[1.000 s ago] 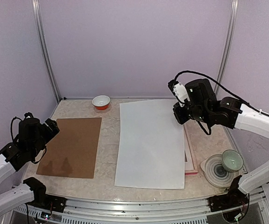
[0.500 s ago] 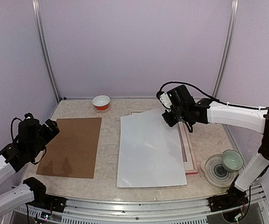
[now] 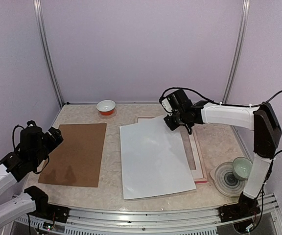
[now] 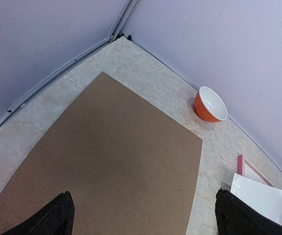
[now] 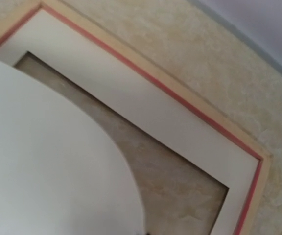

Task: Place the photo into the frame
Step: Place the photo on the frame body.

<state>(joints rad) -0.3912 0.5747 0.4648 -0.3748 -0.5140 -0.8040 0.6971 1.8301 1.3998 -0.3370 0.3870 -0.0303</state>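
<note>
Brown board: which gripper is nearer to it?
Left. The left gripper hovers open by the left edge of the brown board; the right gripper is well off to its right, over the frame, shut on the photo.

Marbled beige bench (image 3: 112,147) surveyed from above; flat brown board (image 4: 106,161) shared with the oblique left-wrist view, thin pink rectangular frame (image 5: 180,98) with the close right-wrist view.

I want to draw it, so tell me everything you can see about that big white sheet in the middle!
The photo shows only its plain white back. It is a large, thin rectangle, like stiff paper. It is held slanted over the table, its right part overlapping the pink-edged frame. The right gripper pinches its far right corner shut, and there the sheet curves up a little.
</note>
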